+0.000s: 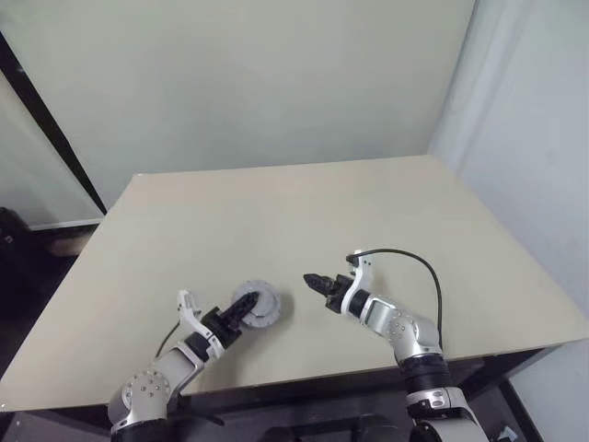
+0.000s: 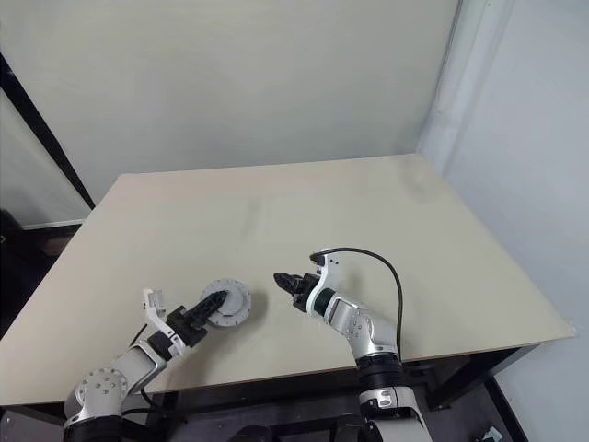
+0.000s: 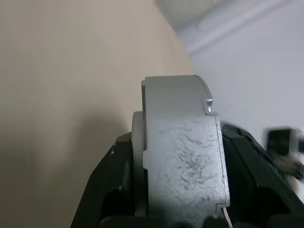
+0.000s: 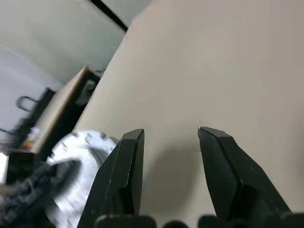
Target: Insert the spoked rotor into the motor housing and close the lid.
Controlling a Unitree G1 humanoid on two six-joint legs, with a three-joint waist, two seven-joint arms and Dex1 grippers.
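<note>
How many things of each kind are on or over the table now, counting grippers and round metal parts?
Black two-finger grippers: 2, the left gripper and the right gripper.
Round silver-grey metal assembly: 1, held by the left gripper above the table.
Total: 3.

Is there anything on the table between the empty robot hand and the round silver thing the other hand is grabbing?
No. Between the right gripper and the motor housing lies only bare table, seen in both eye views.
</note>
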